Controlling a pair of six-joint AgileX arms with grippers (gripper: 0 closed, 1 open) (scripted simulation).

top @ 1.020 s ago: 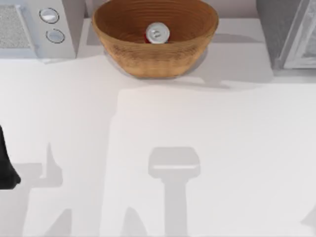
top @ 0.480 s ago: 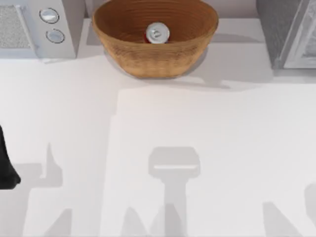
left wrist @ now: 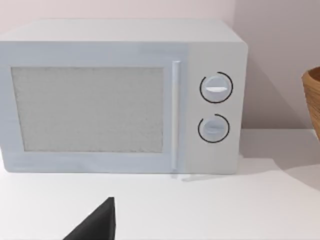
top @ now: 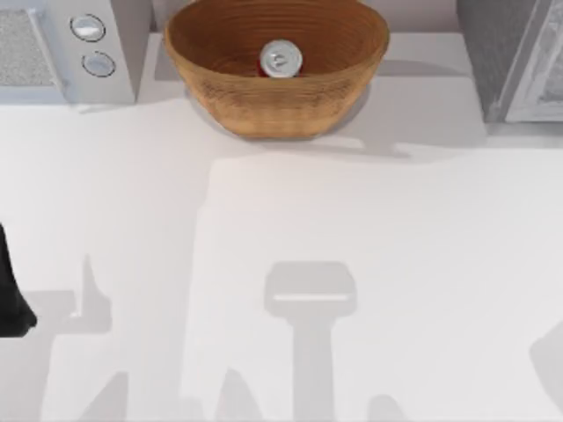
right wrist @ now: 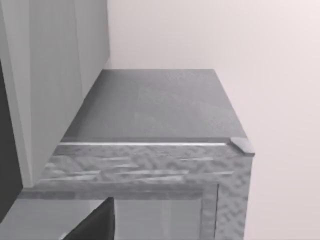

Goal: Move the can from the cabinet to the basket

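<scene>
Top view: can [top: 280,60] upright in basket [top: 264,105]; left arm [top: 10,294] parked, end effector state unclear.

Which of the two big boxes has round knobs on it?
The white microwave at the table's back left has two knobs. The dark grey cabinet at back right has none visible.

The can [top: 280,60] is sitting inside the basket [top: 264,101] at the desk's [top: 281,264] back, the microwave [top: 123,53] standing left of it, the cabinet [top: 497,53] right.
</scene>
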